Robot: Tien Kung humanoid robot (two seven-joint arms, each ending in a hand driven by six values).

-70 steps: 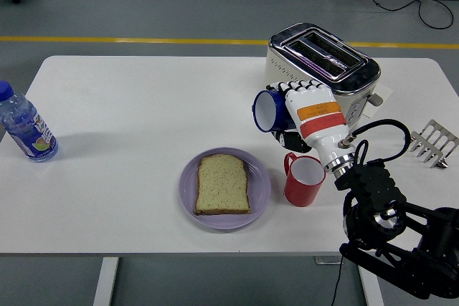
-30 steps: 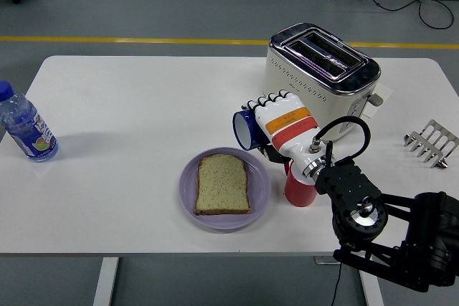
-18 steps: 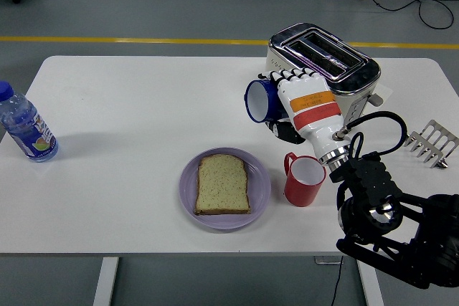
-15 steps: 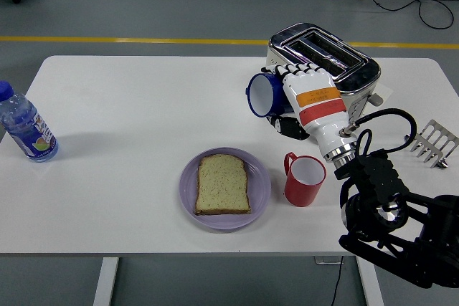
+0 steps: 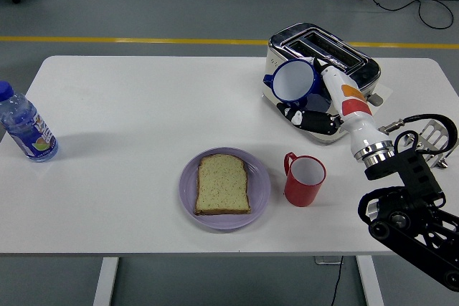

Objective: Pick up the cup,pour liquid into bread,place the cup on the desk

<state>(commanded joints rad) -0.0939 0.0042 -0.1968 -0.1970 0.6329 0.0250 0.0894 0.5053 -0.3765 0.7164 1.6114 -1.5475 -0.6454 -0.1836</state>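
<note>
My right hand, white with orange and red bands, is lifted in front of the toaster with its fingers shut on a blue cup. The cup is tipped on its side, and its white inside faces the camera and the left. A slice of bread lies flat on a purple plate near the table's front, well below and left of the cup. My left hand is out of sight.
A red cup stands upright just right of the plate. A silver toaster sits right behind the blue cup. A water bottle stands at the left edge, and a small metal rack lies at the right edge.
One second ago the hand held the blue cup a little lower in front of the toaster. It has since lifted the cup up and right, close to the toaster, and the cup's mouth has turned towards the camera.
</note>
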